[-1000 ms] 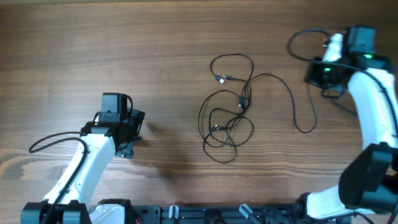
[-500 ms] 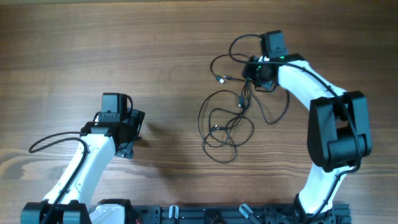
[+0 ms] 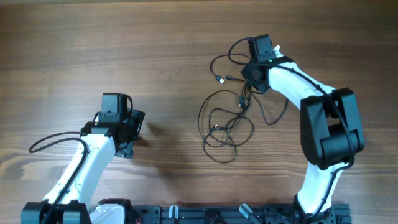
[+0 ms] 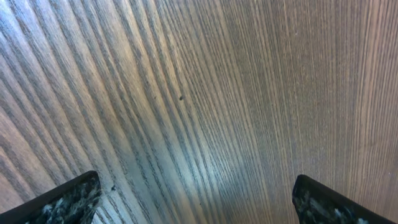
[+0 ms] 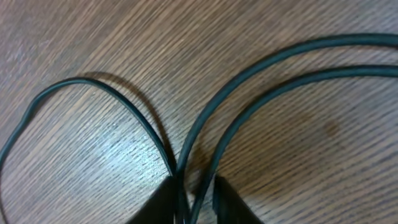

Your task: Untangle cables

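Observation:
The thin black cables [image 3: 241, 102] lie in a loose tangle on the wooden table, right of centre, with small silver-tipped plugs among the loops. My right gripper [image 3: 254, 76] is at the tangle's upper right. In the right wrist view its fingers [image 5: 196, 200] are closed to a narrow gap around two cable strands [image 5: 267, 61], low over the wood. A third strand [image 5: 81, 81] curves off to the left. My left gripper [image 3: 135, 127] is open and empty over bare table, far left of the tangle. Only its fingertips [image 4: 199, 199] and wood show in the left wrist view.
The thicker black robot cable [image 3: 46, 142] loops beside the left arm. The right arm [image 3: 323, 124] stretches from the front edge up to the tangle. A dark rail [image 3: 205, 214] runs along the table's front edge.
The right gripper has swung from the far right of the table left onto the tangle, bringing a long cable loop in with it. The left arm has not moved.

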Robot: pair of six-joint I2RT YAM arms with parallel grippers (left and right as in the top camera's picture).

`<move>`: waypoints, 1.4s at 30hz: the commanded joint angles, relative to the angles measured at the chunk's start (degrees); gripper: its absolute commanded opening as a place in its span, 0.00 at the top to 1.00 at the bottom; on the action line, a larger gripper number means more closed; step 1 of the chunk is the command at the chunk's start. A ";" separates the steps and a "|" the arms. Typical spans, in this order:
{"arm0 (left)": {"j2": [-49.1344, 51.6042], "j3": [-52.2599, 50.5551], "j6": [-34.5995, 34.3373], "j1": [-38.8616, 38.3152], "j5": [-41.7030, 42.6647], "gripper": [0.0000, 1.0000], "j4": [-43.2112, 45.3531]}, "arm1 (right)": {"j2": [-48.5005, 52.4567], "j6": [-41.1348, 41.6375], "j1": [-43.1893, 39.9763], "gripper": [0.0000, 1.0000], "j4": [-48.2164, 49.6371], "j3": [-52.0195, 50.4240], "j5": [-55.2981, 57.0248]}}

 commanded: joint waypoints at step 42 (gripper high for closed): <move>-0.02 -0.02 -0.79 -0.24 -0.15 0.00 -0.02 | -24.65 -30.42 -38.99 0.95 -4.04 0.15 16.17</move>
